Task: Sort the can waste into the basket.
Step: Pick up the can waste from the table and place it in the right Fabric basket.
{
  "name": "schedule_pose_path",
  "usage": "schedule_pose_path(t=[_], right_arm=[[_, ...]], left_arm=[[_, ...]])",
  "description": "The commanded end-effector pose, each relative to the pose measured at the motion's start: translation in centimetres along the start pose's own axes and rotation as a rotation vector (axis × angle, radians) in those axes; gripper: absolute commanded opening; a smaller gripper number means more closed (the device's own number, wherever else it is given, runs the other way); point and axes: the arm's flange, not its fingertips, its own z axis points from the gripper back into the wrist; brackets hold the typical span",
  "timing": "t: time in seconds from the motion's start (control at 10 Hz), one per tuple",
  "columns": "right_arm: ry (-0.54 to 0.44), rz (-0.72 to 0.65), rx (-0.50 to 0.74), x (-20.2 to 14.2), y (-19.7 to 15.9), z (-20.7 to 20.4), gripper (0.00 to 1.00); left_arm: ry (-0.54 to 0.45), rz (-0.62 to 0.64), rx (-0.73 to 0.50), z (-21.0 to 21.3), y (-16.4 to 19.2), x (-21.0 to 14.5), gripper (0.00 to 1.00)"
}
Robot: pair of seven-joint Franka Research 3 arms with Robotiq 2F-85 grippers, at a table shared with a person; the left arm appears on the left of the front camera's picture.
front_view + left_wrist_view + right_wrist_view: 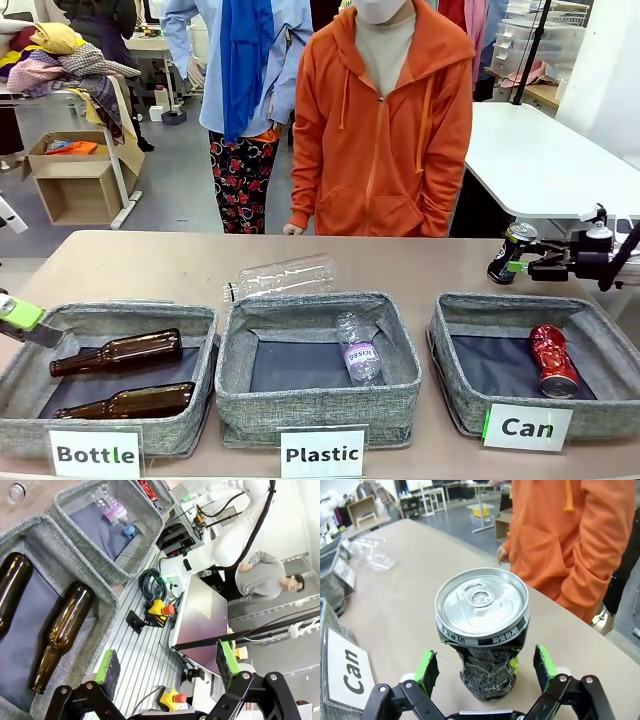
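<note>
A black can [482, 625] with a silver top and a crumpled lower half stands on the table's far right [510, 248]. My right gripper [485, 672] is open around it, a green pad on each side with a small gap to the can; in the front view the right gripper [522, 264] reaches in from the right. A crushed red can [552, 358] lies in the grey basket [520, 305] labelled "Can". My left gripper [167, 665] is open and holds nothing, at the table's left edge [18, 318] beside the "Bottle" basket.
The "Plastic" basket [235, 385] holds a clear bottle [358, 350]; another clear bottle [285, 277] lies on the table behind it. The "Bottle" basket [30, 425] holds two brown bottles [120, 352]. A person in an orange hoodie [385, 120] stands at the far edge.
</note>
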Motion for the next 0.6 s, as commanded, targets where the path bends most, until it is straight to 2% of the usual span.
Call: schedule_pose_path(t=[0.0, 0.4, 0.5], right_arm=[[-0.028, -0.016, 0.01, 0.45, -0.6, -0.85, 1.0], [-0.108, -0.075, 0.041, 1.16, -0.51, -1.65, 1.0], [-0.089, -0.085, 0.059, 1.22, -0.4, -1.38, 0.43]], left_arm=[[-0.013, 0.0, -0.014, -0.02, -0.31, 0.05, 1.0], [-0.013, 0.0, -0.014, -0.02, -0.31, 0.05, 1.0], [-0.013, 0.0, -0.014, -0.02, -0.31, 0.05, 1.0]])
